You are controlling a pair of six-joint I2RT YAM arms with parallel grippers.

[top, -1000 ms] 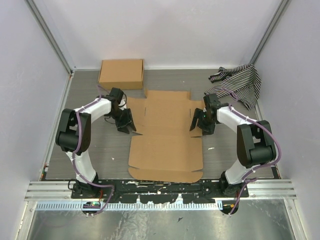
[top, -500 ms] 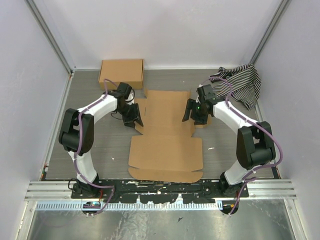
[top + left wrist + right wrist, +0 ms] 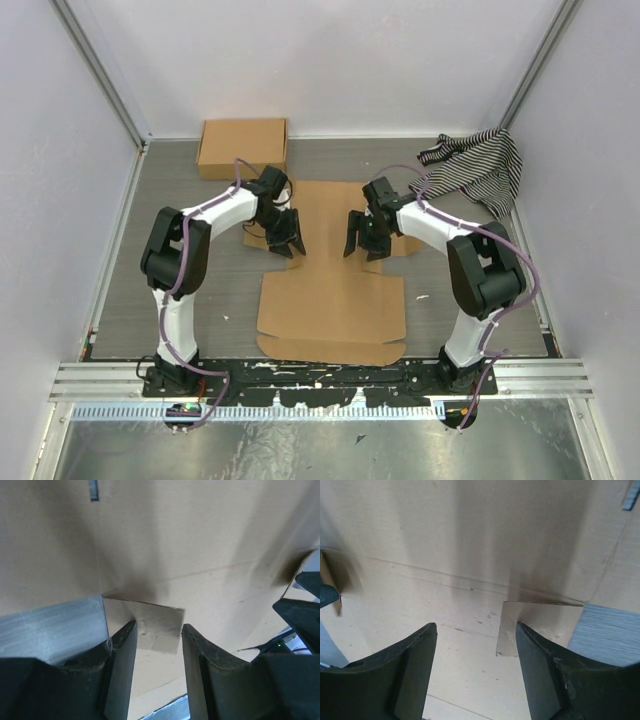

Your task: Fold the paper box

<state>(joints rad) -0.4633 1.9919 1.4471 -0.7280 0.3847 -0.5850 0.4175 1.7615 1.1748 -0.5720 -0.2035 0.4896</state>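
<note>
A grey slatted table (image 3: 200, 290) is noted. The paper box (image 3: 330, 300) is spread open at its centre. A smaller cardboard box (image 3: 242, 147) is set far-left and a striped cloth (image 3: 480, 170) is heaped far-right.

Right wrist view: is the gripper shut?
No, the right gripper has its jaws wide apart, with the paper box showing between them.

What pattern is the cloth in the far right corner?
Black-and-white stripes on the cloth, best seen from the top external view.

Paper box (image 3: 330, 295) plain brown. Small box (image 3: 243, 147) same brown. Cloth (image 3: 478, 168) black-and-white striped. Table (image 3: 128, 200) grey, faintly streaked.
</note>
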